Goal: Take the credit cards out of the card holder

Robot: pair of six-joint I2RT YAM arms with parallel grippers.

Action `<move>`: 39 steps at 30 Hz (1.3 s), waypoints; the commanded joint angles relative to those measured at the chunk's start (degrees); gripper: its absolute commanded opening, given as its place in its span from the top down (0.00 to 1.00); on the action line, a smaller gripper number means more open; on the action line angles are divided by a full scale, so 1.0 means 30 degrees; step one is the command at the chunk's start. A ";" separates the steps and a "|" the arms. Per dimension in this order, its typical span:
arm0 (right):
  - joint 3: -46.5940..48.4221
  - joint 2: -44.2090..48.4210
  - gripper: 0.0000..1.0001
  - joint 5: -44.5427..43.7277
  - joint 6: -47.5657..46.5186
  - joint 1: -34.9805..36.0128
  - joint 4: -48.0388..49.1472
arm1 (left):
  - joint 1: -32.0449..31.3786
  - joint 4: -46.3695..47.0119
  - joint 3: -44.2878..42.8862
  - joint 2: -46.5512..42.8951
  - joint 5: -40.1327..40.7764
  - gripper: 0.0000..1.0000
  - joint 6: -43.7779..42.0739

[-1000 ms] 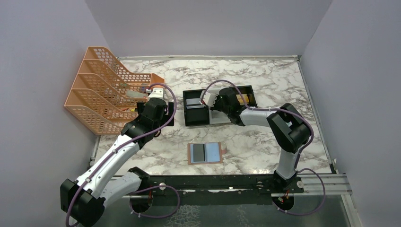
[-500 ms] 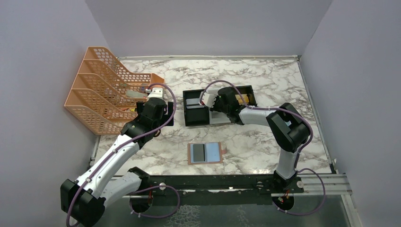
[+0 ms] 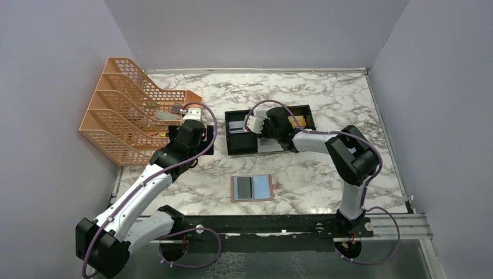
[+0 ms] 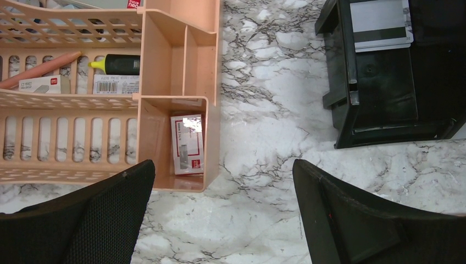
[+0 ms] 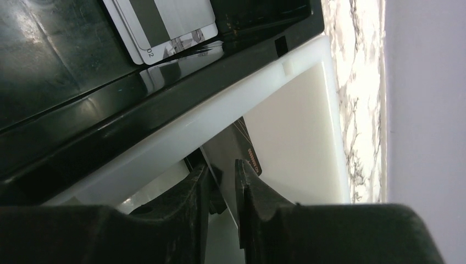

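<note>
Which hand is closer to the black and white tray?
Right. The right hand is down at the white middle compartment of the tray; the left hand hovers apart from it, off its left side, next to the orange rack.

Locate the card holder (image 3: 252, 188) on the near centre of the tabletop (image 3: 325, 174). It lies open and flat, with a tan-brown border, light-blue lining on its right half and a dark panel, possibly a card, on its left half. A greyish-silver card (image 5: 165, 22) with a dark stripe lies flat in the black left compartment of the tray (image 3: 239, 145). A black card (image 5: 245, 147) stands tilted in the white compartment, between the fingers of the right end effector (image 5: 221, 168).
</note>
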State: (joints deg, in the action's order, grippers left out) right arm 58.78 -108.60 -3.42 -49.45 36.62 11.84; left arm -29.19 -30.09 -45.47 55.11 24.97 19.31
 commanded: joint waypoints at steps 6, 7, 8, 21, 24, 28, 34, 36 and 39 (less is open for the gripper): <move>0.0633 -0.0411 0.73 0.0629 0.0155 -0.0282 -0.0624 | 0.0179 0.0048 0.0112 0.0164 -0.0335 0.01 -0.0313; 0.0669 -0.0406 0.73 0.0593 0.0193 -0.0309 -0.0615 | 0.0179 0.0047 0.0086 0.0155 -0.0342 0.01 -0.0314; 0.0692 -0.0402 0.73 0.0596 0.0238 -0.0312 -0.0639 | 0.0179 0.0051 0.0094 0.0186 -0.0361 0.01 -0.0336; -0.0038 0.0109 0.73 0.0524 0.0573 -0.0313 -0.0063 | 0.0176 0.0056 0.0102 0.0211 -0.0893 0.01 -0.0314; 0.0072 -0.0043 0.73 0.0327 0.0811 -0.0313 -0.0062 | 0.0165 0.0020 0.0100 0.0291 -0.0995 0.01 -0.0358; 0.0238 -0.0131 0.73 0.0294 0.0996 -0.0313 -0.0141 | 0.0179 0.0031 0.0128 0.0352 -0.1095 0.01 -0.0398; 0.0515 -0.0131 0.73 0.0232 0.1232 -0.0313 -0.0307 | 0.0179 0.0021 0.0108 0.0351 -0.1248 0.01 -0.0416; 0.0495 -0.0037 0.73 0.0122 0.1404 -0.0313 -0.0078 | 0.0179 0.0019 0.0121 0.0358 -0.1291 0.01 -0.0445; 0.0331 0.0411 0.73 -0.0138 0.2055 -0.0317 0.0794 | 0.0179 0.0022 0.0112 0.0350 -0.1343 0.01 -0.0460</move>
State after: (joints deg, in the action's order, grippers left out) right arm 59.07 -108.97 -2.70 -46.11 35.97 10.50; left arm -28.93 -30.09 -45.47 56.16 22.26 18.63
